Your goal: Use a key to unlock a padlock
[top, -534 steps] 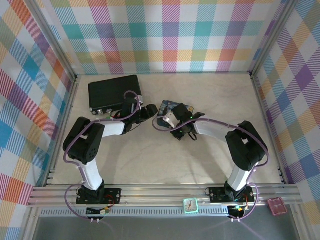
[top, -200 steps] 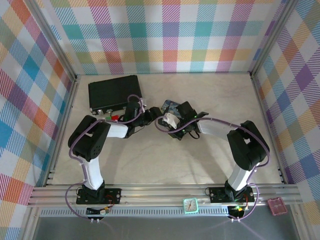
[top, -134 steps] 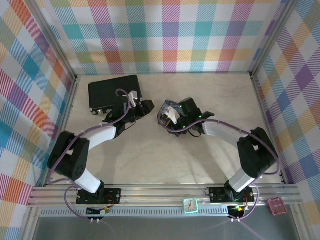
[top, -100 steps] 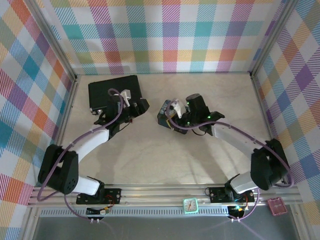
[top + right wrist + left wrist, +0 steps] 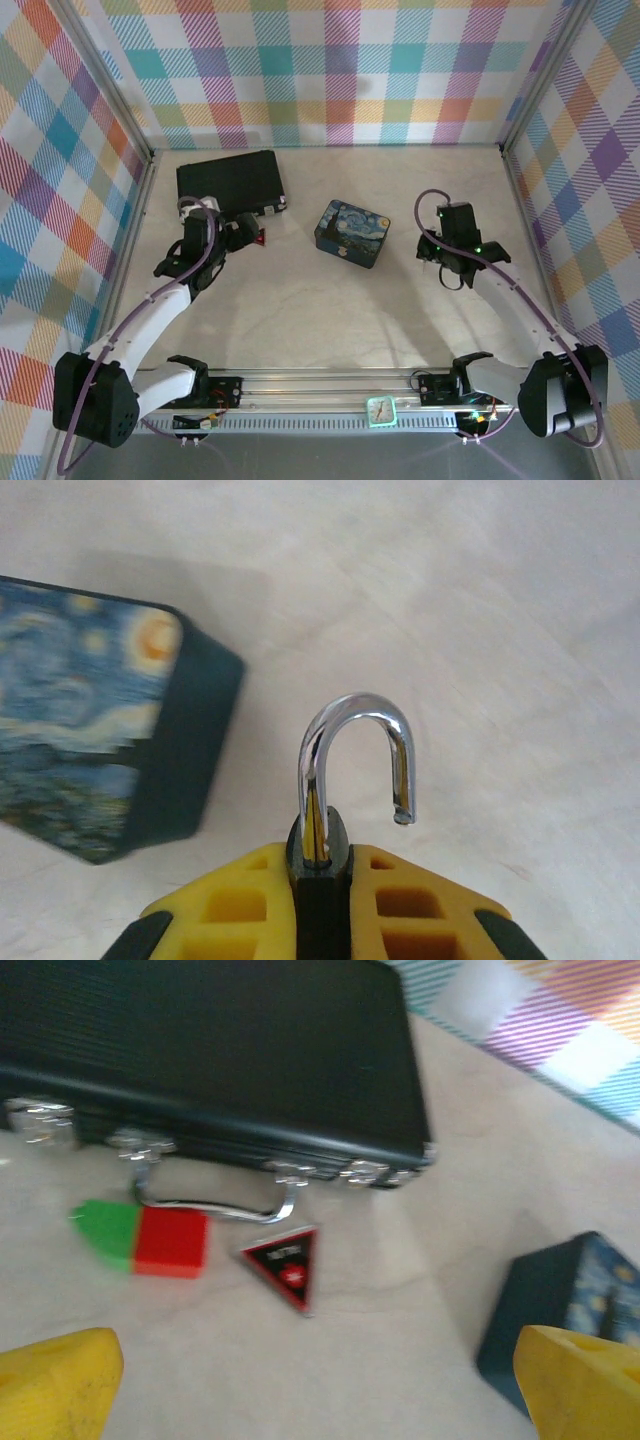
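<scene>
While fingers (image 5: pixel 240 910) hide its body, right claw (image 5: pixel 320 868) pinches padlock (image 5: pixel 350 702), left claw (image 5: pixel 320 1365) agape, empty.

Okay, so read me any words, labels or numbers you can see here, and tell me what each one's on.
Red triangle piece: white lettering, too blurred to read.
Small clock: dial too small to read.
Starry tin, padlock: no text visible.

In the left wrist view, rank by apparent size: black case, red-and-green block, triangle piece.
1. black case
2. red-and-green block
3. triangle piece
The case lies farthest from the camera, yet looks largest.
</scene>
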Available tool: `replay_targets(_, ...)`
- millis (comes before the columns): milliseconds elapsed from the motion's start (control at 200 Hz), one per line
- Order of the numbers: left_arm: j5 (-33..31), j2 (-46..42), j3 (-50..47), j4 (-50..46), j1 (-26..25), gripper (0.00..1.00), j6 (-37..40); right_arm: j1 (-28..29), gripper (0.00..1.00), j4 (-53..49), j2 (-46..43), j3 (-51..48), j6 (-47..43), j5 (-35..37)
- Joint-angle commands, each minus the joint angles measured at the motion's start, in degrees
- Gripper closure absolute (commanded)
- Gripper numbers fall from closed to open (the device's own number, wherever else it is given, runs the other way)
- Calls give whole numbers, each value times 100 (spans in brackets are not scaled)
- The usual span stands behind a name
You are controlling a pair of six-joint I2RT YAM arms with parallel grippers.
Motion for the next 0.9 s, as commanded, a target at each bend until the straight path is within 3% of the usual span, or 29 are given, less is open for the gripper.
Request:
replay_targets(0, -696, -192, -103, -331, 155, 0, 289, -194, 100, -48, 124, -255, 516, 143)
replay_targets(375, -1107, -292, -325, -237, 185, 0, 342, -347, 100, 565, 1338, -449, 731, -139)
replay_targets(425, -1145, -302, -350, -246, 184, 0, 367, -352, 96, 575, 1358, -440, 732, -110)
replay_targets(555, -1389, -329, -416, -246, 178, 0, 398, -352, 64, 501, 1209, -399, 698, 38)
replay_targets(650, -1693, -312, -447, -211, 185, 0, 547, -351, 31, 395, 921, -301, 573, 258)
replay_targets(690, -1853, -293, -457, -204, 185, 0, 616, -356, 22, 381, 790, -224, 473, 386)
replay_targets(750, -2080, -258, -482, -160, 189, 0, 704, -360, 15, 409, 680, -86, 260, 636)
replay_targets(895, -2431, -144, -598, 146, 190, 0, 906, -370, 11, 986, 830, 117, -633, 1141)
